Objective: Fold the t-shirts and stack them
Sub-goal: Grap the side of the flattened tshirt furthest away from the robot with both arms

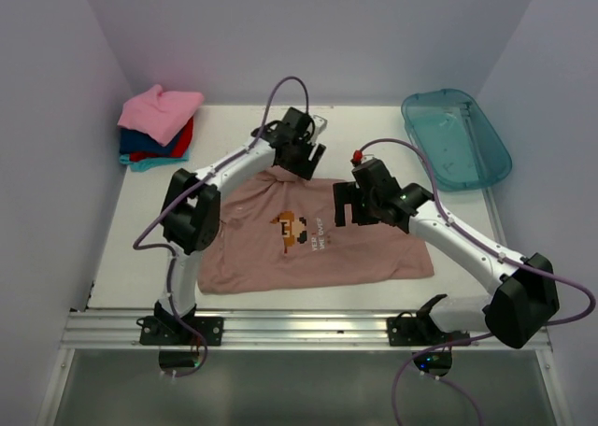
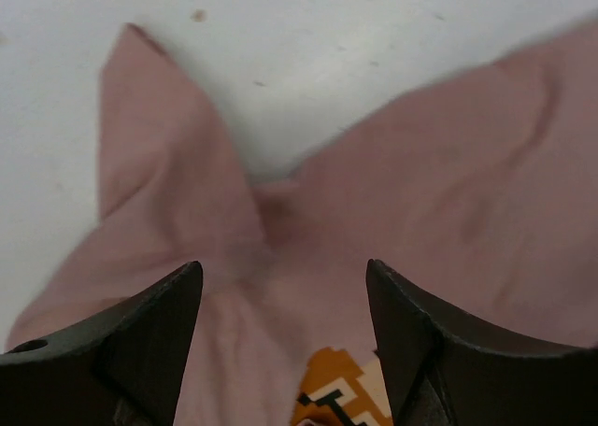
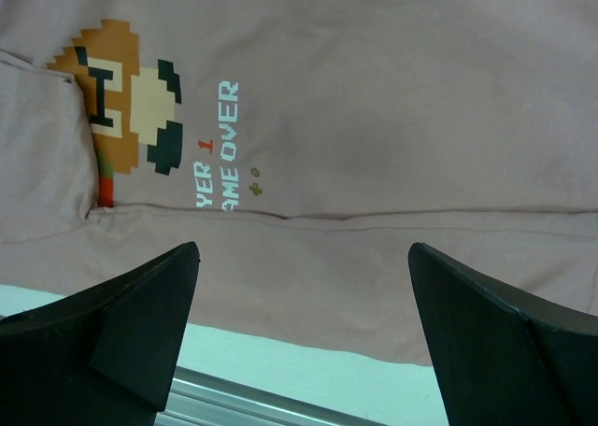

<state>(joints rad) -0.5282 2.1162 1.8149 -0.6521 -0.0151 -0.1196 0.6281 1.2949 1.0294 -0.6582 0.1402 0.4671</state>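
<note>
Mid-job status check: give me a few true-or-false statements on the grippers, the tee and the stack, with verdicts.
1. The left gripper and the right gripper are both open, holding nothing. True.
2. The pink-brown tee lies on the stack. False: it lies spread on the table near the arms, apart from the stack in the far left corner.
3. A bright pink tee tops the stack. True.
4. The teal tub sits at the far left. False: it is at the far right.
5. The print on the pink-brown tee faces up. True.
</note>
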